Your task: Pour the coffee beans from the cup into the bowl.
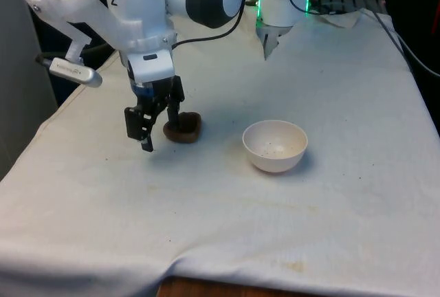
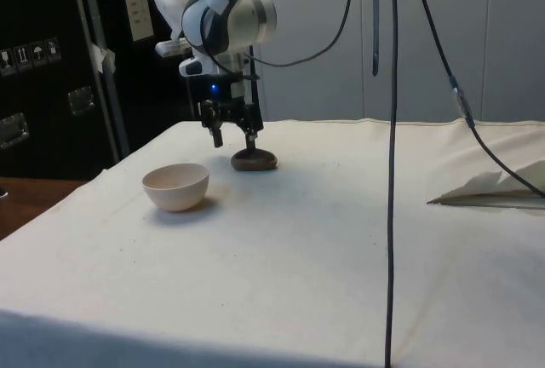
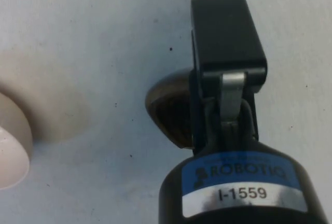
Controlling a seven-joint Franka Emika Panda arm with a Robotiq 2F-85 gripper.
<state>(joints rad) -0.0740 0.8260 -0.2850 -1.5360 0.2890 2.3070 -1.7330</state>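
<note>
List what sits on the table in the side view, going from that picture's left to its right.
White bowl → black gripper, hanging above the cloth → brown cup, low on the cloth just beyond the gripper.

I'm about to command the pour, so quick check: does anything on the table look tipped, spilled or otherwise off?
No. The brown cup looks to be standing upright on the cloth, right beside the gripper. The white bowl stands upright, with only a few dark specks inside. I can't make out any spilled beans.
</note>
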